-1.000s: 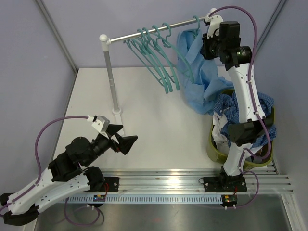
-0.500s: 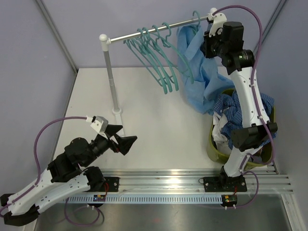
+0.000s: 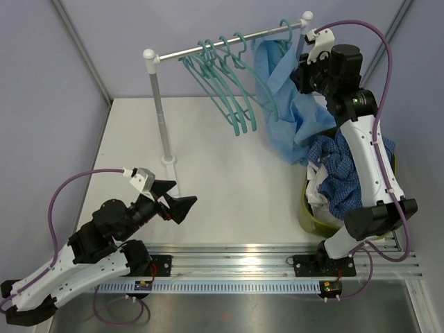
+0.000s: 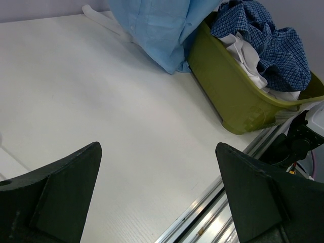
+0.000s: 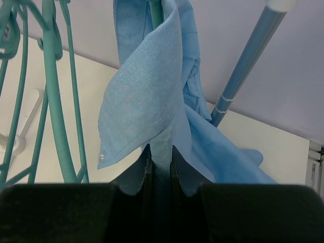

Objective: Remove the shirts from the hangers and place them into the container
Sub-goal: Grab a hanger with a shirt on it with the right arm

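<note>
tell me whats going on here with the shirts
The right arm's fingers are pinched on the light blue shirt, which hangs on a teal hanger at the right end of the rail. Four other hangers on the rail are bare. The olive basket already holds a dark blue checked shirt and a white one. The left arm's fingers are open above the table, holding nothing.

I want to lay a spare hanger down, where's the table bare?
Bare tabletop runs from the rail post across to the basket, and left of the post. Crowded at right rear: light blue shirt draped beside the basket.
</note>
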Controlling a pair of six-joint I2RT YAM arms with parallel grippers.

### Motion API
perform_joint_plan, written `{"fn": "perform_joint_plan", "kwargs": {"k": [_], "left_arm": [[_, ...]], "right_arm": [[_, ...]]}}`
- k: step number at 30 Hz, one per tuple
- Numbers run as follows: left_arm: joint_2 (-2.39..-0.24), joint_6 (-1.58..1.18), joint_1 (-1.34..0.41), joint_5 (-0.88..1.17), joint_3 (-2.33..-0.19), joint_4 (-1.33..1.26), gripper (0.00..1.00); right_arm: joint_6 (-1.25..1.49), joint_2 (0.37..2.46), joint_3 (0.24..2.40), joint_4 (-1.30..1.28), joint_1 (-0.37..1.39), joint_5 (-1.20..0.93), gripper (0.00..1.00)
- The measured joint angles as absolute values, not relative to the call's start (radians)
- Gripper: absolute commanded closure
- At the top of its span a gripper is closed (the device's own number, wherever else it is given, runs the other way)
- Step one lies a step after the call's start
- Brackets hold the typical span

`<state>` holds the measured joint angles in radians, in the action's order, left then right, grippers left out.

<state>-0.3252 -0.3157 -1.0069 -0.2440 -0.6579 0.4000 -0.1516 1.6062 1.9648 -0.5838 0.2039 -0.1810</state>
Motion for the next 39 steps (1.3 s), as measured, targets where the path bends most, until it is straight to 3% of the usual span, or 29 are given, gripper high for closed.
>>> {"fn": "perform_joint_plan", "kwargs": {"k": [12, 18, 32, 39], "left_arm": [[-0.316, -0.323, -1.007, -0.245, -0.638, 0.402, 0.01], [-0.316, -0.331, -1.007, -0.244, -0.638, 0.401, 0.01], [-0.318, -0.373, -1.007, -0.244, -0.627, 0.395, 0.01], [-0.361, -0.400, -1.007, -0.244, -0.610, 0.371, 0.01]], "right_arm": [[-0.149, 1.313, 1.423, -0.543, 0.204, -0.275, 1.00], [-0.024, 1.178, 1.099, -0.493, 0.168, -0.442, 1.00], [0.112, 1.209, 0.947, -0.499, 0.138, -0.762, 1.00], [0.031, 1.232, 0.941, -0.585, 0.264, -0.847, 1.00]]}}
